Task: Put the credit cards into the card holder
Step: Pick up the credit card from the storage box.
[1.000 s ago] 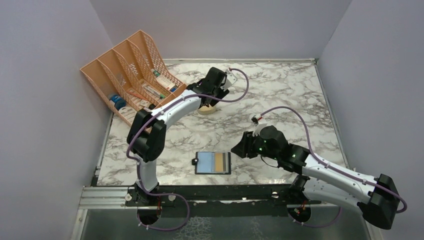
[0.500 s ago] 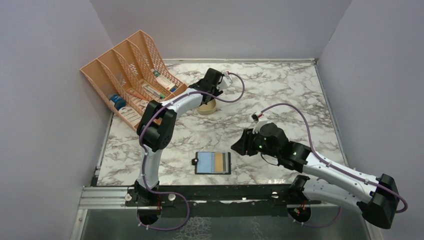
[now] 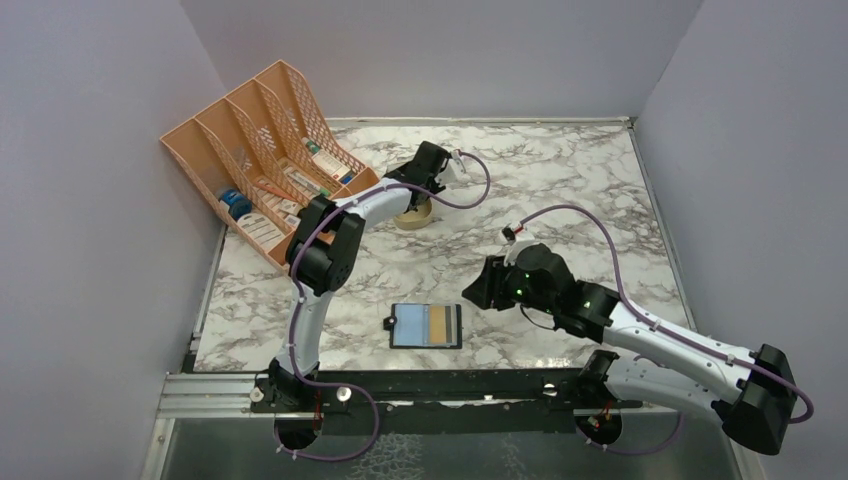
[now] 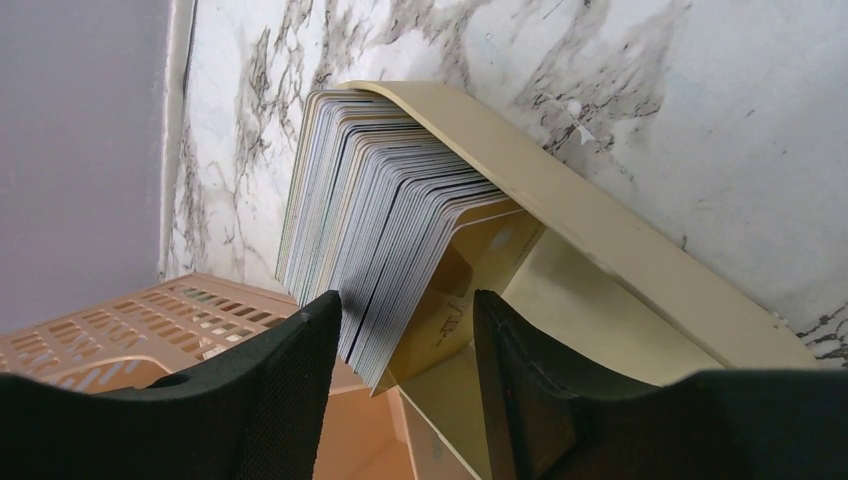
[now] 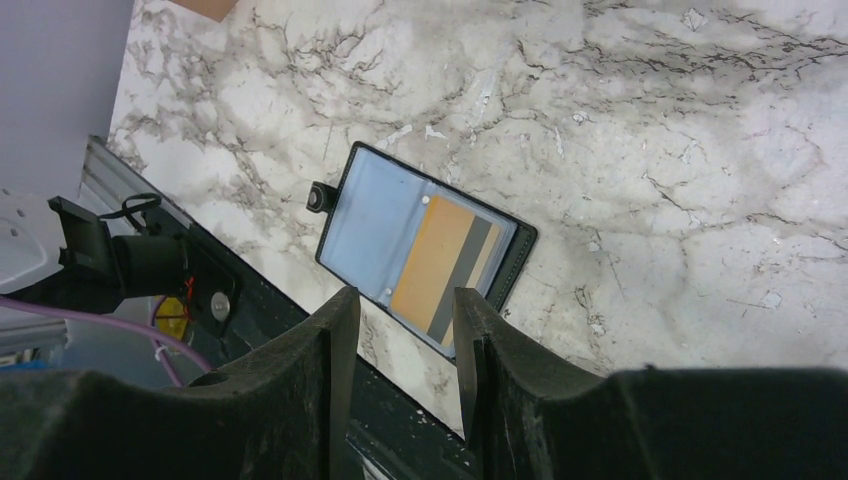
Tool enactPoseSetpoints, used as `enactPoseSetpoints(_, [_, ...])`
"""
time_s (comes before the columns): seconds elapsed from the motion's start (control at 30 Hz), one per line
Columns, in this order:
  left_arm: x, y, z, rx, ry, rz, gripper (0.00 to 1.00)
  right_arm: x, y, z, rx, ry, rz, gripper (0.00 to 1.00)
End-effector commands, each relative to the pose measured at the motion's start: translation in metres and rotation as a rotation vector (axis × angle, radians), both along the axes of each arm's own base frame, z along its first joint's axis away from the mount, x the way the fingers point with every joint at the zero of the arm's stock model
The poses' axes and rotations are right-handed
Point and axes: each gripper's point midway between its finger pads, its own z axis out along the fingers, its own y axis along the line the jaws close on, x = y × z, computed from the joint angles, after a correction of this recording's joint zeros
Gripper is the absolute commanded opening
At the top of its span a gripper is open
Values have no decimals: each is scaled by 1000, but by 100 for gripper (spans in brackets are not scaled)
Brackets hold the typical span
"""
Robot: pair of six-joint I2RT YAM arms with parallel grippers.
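The black card holder [image 3: 427, 326] lies open on the marble near the front edge, blue-grey lining up. It also shows in the right wrist view [image 5: 380, 215], with a gold card [image 5: 430, 265] with a grey stripe [image 5: 463, 280] lying in it. A stack of several pale credit cards [image 4: 370, 230] stands on edge in a tan tin [image 4: 600, 230]. My left gripper [image 4: 405, 370] is open, its fingers on either side of the stack's near end; from above it [image 3: 410, 200] sits over the tin. My right gripper [image 5: 400, 340] is open and empty, hovering just right of the holder [image 3: 478, 290].
A peach mesh file organiser [image 3: 265, 150] with labelled boxes stands at the back left, close beside the tin [image 4: 120, 330]. A black rail [image 3: 400, 385] runs along the table's near edge, just in front of the holder. Grey walls enclose the table.
The left arm's elbow has swung right and toward the tin while its gripper stayed over the tin. The right arm has barely moved.
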Motion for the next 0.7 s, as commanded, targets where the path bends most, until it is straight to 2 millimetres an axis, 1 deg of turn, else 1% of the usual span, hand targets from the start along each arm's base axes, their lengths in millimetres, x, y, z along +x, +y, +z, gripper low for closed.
enactPoseSetpoints(0.0, [14, 4, 10, 23, -53, 27, 52, 8, 0, 15, 12, -41, -30, 40])
enactPoseSetpoints(0.1, [16, 4, 14, 22, -65, 29, 50, 7, 0, 14, 14, -39, -31, 40])
enactPoseSetpoints(0.37, [22, 5, 37, 24, -112, 36, 47, 8, 2, 13, 11, -35, -26, 40])
enactPoseSetpoints(0.53, [23, 4, 42, 23, -121, 35, 46, 7, 2, 12, 12, -34, -23, 40])
enactPoseSetpoints(0.67, [23, 5, 41, 24, -118, 33, 43, 7, 1, 12, 14, -33, -24, 40])
